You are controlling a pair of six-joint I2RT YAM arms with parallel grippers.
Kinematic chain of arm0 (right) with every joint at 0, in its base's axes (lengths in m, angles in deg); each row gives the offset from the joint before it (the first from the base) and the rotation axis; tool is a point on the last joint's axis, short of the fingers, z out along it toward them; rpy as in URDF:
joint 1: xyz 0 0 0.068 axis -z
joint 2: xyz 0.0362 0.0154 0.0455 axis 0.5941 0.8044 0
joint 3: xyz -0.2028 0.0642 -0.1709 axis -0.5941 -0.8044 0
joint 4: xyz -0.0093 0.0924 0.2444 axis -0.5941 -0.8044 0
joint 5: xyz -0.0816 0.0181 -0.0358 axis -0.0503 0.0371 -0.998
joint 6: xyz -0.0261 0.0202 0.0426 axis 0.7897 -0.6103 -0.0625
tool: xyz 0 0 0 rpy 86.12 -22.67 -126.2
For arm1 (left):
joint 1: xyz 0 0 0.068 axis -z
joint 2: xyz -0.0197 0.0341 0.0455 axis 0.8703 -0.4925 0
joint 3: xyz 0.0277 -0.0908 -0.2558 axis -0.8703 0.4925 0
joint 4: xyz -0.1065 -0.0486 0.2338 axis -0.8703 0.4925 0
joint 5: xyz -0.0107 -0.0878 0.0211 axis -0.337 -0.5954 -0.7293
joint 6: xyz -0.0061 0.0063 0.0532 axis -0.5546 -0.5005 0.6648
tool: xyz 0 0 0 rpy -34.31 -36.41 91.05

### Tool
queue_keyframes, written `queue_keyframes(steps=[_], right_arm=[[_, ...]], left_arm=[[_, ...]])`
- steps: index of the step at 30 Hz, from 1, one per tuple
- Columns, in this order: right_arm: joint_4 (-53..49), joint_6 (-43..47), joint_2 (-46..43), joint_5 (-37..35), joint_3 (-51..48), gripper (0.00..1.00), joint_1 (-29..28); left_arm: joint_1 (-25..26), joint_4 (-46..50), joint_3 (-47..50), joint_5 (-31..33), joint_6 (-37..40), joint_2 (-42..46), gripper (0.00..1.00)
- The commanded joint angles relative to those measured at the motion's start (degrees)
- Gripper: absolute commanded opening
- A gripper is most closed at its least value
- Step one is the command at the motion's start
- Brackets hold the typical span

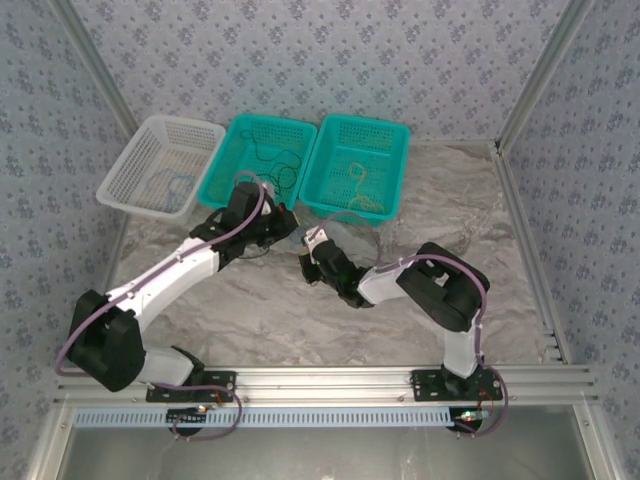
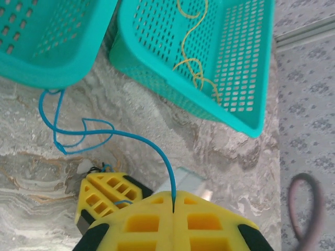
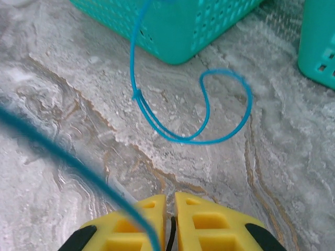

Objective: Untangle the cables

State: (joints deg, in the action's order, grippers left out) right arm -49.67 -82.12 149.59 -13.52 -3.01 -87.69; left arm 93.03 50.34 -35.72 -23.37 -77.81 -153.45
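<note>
My left gripper (image 2: 174, 196) is shut on a thin blue cable (image 2: 78, 133), which rises from the closed yellow fingertips and runs left into loose loops on the marble table. The right gripper's yellow fingers (image 2: 104, 193) lie just left of it, with a scrap of black cable (image 2: 95, 169) at their tip. In the right wrist view my right gripper (image 3: 170, 201) is part open, with a black cable (image 3: 171, 232) in its narrow slit. The blue cable's loops (image 3: 209, 120) lie ahead of it. From above, both grippers (image 1: 288, 222) (image 1: 308, 245) meet in front of the baskets.
Three baskets stand at the back: a white one (image 1: 125, 170) holding a blue cable (image 1: 172, 185), a middle teal one (image 1: 240, 130) holding a black cable (image 1: 275, 160), and a right teal one (image 1: 400, 170) holding a yellow cable (image 1: 362, 185). The metal frame rail (image 1: 520, 250) bounds the table's right side.
</note>
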Motion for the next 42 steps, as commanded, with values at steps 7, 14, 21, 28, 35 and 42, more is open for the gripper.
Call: queue_keyframes(steps=[7, 14, 21, 28, 35, 42], right_arm=[[-4.09, -2.87, 2.88, -1.44, 1.58, 0.15, 0.13], [-4.87, -3.77, 3.44, -2.04, 1.56, 0.16, 0.10], [-5.60, -4.22, 3.64, -2.23, 1.67, 0.17, 0.09], [-5.81, -5.04, 3.51, -3.02, 1.41, 0.20, 0.22], [-6.67, -6.93, 1.97, -3.03, 0.47, 0.26, 1.01], [-8.72, -7.97, -7.28, -3.26, -1.61, 0.43, 2.21]], left_arm=[[-2.24, -1.11, -4.56, -0.35, 3.78, 4.85, 0.00], [-3.68, 1.18, -8.70, 0.54, 7.08, 6.00, 0.00], [-5.53, 1.15, -10.64, 1.51, 9.00, 7.76, 0.00], [-7.49, 2.55, -13.10, 2.56, 11.16, 9.05, 0.00], [-9.89, 5.68, -16.92, 1.86, 14.73, 10.85, 0.00], [-11.68, 10.71, -19.52, -2.75, 19.36, 11.47, 0.00]])
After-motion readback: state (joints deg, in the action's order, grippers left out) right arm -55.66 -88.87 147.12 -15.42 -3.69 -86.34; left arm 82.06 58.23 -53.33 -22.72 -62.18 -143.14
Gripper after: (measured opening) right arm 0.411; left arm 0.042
